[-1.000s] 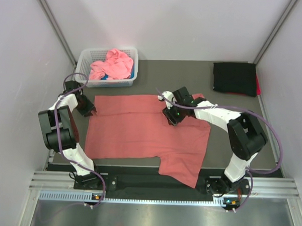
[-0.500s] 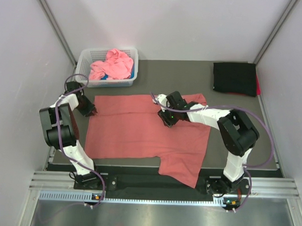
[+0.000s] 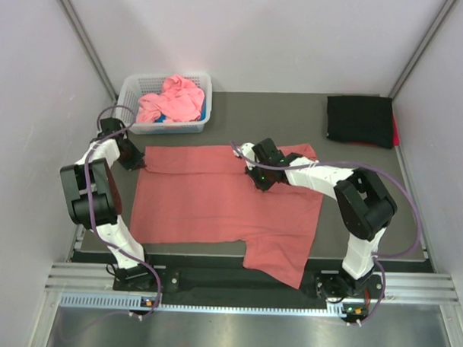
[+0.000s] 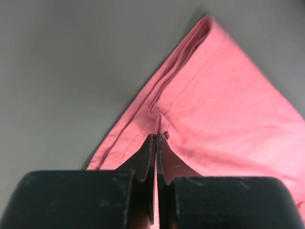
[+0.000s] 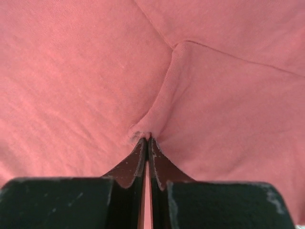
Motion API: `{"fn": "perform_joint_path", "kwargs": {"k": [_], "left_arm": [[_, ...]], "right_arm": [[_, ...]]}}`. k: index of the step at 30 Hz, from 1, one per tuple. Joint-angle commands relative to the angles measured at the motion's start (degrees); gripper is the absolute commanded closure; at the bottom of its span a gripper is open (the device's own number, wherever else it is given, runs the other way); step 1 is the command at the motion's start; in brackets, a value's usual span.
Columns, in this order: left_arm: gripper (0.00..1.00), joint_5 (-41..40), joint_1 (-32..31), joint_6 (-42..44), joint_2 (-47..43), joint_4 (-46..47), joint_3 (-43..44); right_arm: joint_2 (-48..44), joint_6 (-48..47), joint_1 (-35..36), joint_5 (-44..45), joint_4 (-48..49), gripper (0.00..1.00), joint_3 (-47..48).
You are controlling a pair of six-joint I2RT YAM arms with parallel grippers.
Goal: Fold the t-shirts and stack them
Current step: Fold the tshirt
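A salmon-red t-shirt lies spread flat on the dark table, a sleeve hanging over the near edge. My left gripper is shut on its far left corner; the left wrist view shows the jaws pinching the cloth's hem. My right gripper is shut on a pinch of the shirt near the sleeve seam at the far middle. A pink t-shirt lies crumpled in the basket. A black folded t-shirt lies at the far right.
The white lattice basket stands at the far left corner, just beyond my left gripper. Something red peeks out under the black shirt's right edge. Grey walls enclose the table on three sides.
My right gripper slid left along the shirt's far part and now pinches the cloth. My left gripper shifted slightly farther, holding the left corner.
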Motion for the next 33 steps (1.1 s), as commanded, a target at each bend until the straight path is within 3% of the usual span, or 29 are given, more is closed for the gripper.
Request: {"fn": "perform_joint_path", "kwargs": {"k": [1,9,22,25,26,27,31,33], "left_arm": [[1.0,-2.4,-0.1,1.0,-0.9,-0.2,3.1],[1.0,-4.6,-0.2,2.1,0.2,-0.9,3.0],[1.0,-10.5,-0.1,2.6,0.2,-1.5,2.1],[1.0,-10.7,-0.1,2.6,0.8,-2.7,2.9],[0.95,-10.4,-0.2,2.5,1.1,-3.3,3.3],[0.83,-10.0,-0.2,2.4,1.0,-3.7,3.6],[0.75,-8.5,-0.6,3.2,-1.0,-4.7,5.3],[0.74,-8.5,-1.2,3.6,-1.9,-5.5,6.4]], "right_arm": [[-3.9,1.4,1.4,2.1,-7.4,1.0,5.6],[-1.4,5.3,2.0,-1.1,-15.9,1.0,11.1],[2.0,9.3,2.7,-2.9,-14.9,1.0,8.1],[1.7,9.4,2.7,-1.8,-14.9,0.89,8.9],[1.4,11.0,2.5,-1.3,-14.9,0.84,9.2],[1.0,12.0,2.2,-1.2,-14.9,0.8,9.4],[-2.9,15.3,-3.3,-2.3,-13.5,0.57,9.3],[-5.1,16.7,-7.6,-1.9,-13.2,0.55,8.4]]}}
